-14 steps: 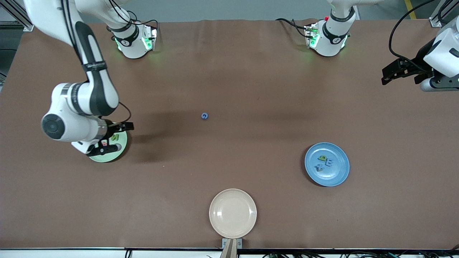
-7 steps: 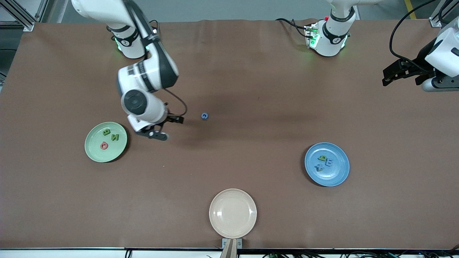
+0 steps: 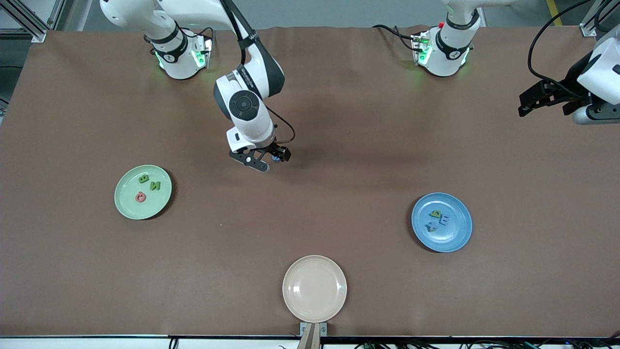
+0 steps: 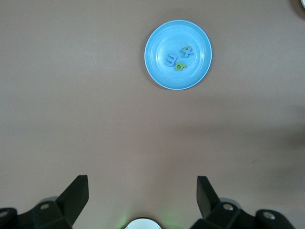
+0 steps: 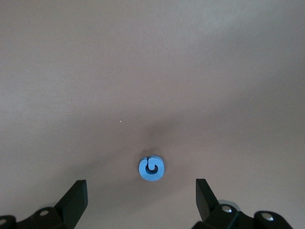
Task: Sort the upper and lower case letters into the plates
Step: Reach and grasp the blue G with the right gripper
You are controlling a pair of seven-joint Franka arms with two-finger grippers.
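A small blue letter [image 3: 275, 158] lies on the brown table near its middle. My right gripper [image 3: 269, 160] hangs open just over it. In the right wrist view the letter [image 5: 152, 169] lies between and slightly ahead of the open gripper [image 5: 140, 198], untouched. The mint green plate [image 3: 128, 203] toward the right arm's end holds two green letters [image 3: 144, 179] and a red one [image 3: 140, 197]. The blue plate [image 3: 455, 237] toward the left arm's end holds three letters [image 3: 435, 214]. It also shows in the left wrist view [image 4: 162, 38]. My left gripper [image 3: 540, 104] waits open and empty high at the table's edge.
An empty cream-beige plate [image 3: 315, 310] sits at the table edge nearest the front camera. The two arm bases [image 3: 179, 58] stand along the farthest edge. Bare brown table lies between the plates.
My right arm has swung from over the mint green plate toward the table's middle and now hangs over the blue letter. The left arm has barely moved.
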